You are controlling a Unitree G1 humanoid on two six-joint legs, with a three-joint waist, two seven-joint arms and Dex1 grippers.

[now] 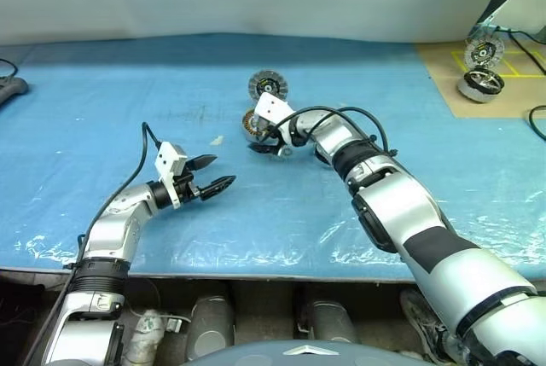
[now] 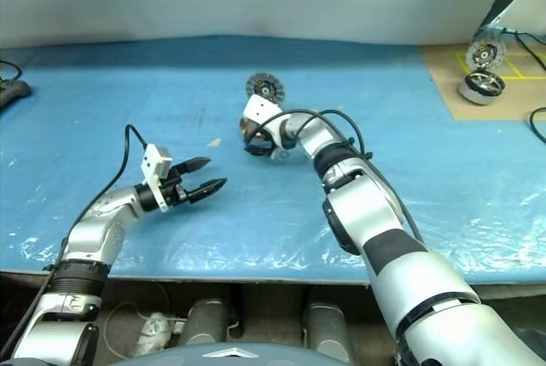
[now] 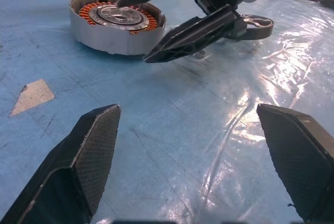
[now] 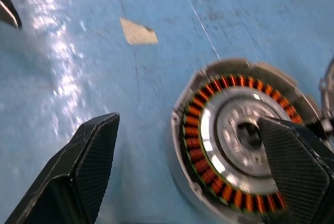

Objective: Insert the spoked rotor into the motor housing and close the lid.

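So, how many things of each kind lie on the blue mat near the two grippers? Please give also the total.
motor housing: 1
lid: 1
spoked rotor: 1
paper scrap: 1
Total: 4

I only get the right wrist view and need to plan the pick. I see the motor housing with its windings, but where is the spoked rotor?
Observer: The spoked rotor lies flat on the blue mat beside the right end effector, clear of the motor housing.
Operator: And the lid?
Observer: The lid sits just beyond the housing, ribbed face showing to the head camera.
Operator: Is the left arm in the way?
Observer: No. The left end effector is open and empty, off to the robot's left of the parts.
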